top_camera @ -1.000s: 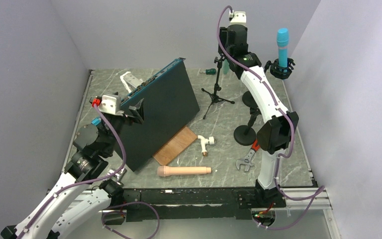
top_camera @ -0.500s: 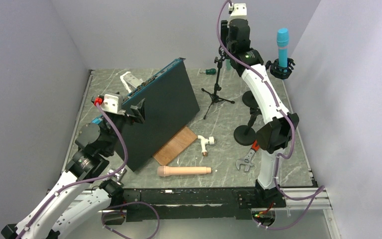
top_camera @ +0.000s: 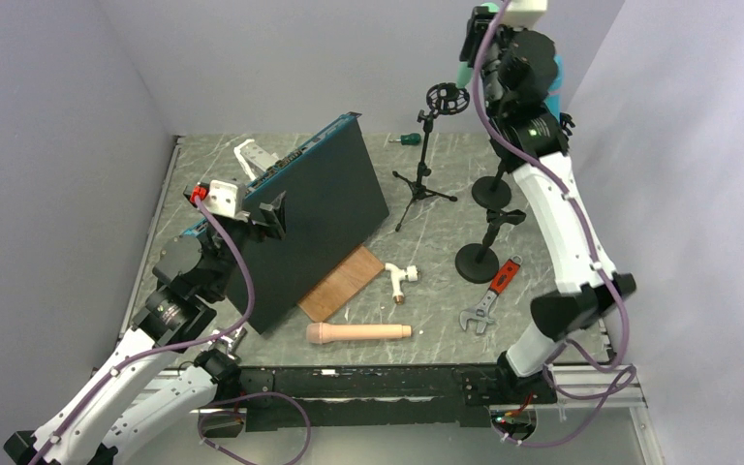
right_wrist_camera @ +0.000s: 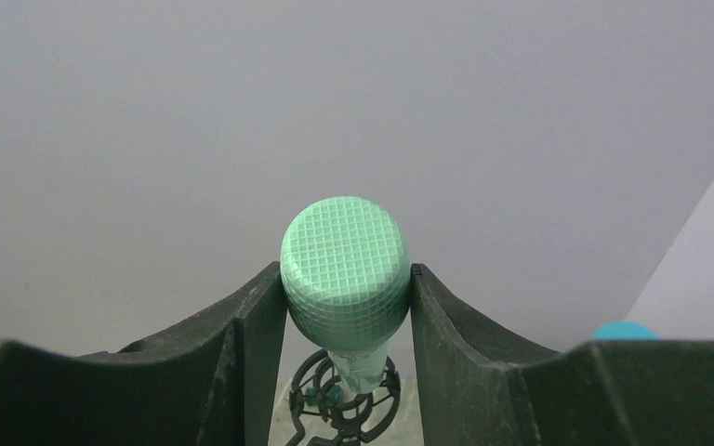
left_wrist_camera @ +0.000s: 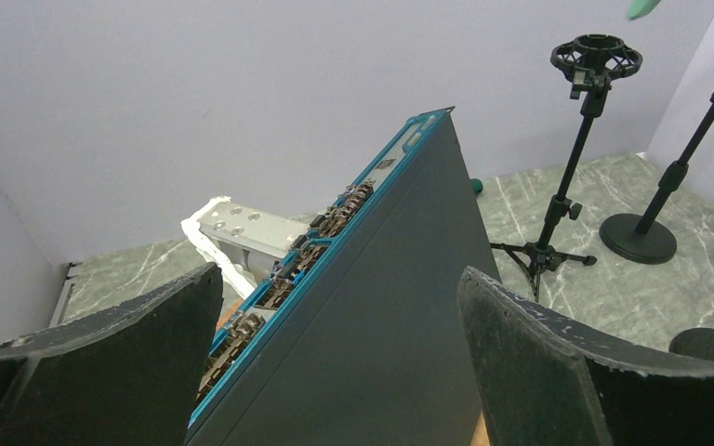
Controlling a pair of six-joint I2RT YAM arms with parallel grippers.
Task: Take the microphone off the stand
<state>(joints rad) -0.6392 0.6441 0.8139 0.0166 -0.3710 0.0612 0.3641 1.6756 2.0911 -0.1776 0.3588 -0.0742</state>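
A green microphone [right_wrist_camera: 345, 274] is clamped by its mesh head between my right gripper's [right_wrist_camera: 347, 279] fingers. It hangs clear above the black ring mount [right_wrist_camera: 344, 409] of the tripod stand [top_camera: 422, 174]. In the top view my right gripper [top_camera: 472, 44] is raised high at the back, the green microphone [top_camera: 465, 74] hangs just right of the empty ring [top_camera: 446, 98]. A blue microphone [top_camera: 555, 77] in a second mount is mostly hidden behind the right arm. My left gripper [top_camera: 252, 208] is open in front of a dark panel [left_wrist_camera: 372, 316].
The leaning dark panel [top_camera: 315, 218] with a blue edge fills the left middle. A wooden board [top_camera: 339, 283], a beige cylinder [top_camera: 358, 332], a white pipe fitting [top_camera: 402, 281], a wrench [top_camera: 489, 295] and two round-base stands [top_camera: 480, 257] lie around the middle. A screwdriver [top_camera: 407, 139] lies at the back.
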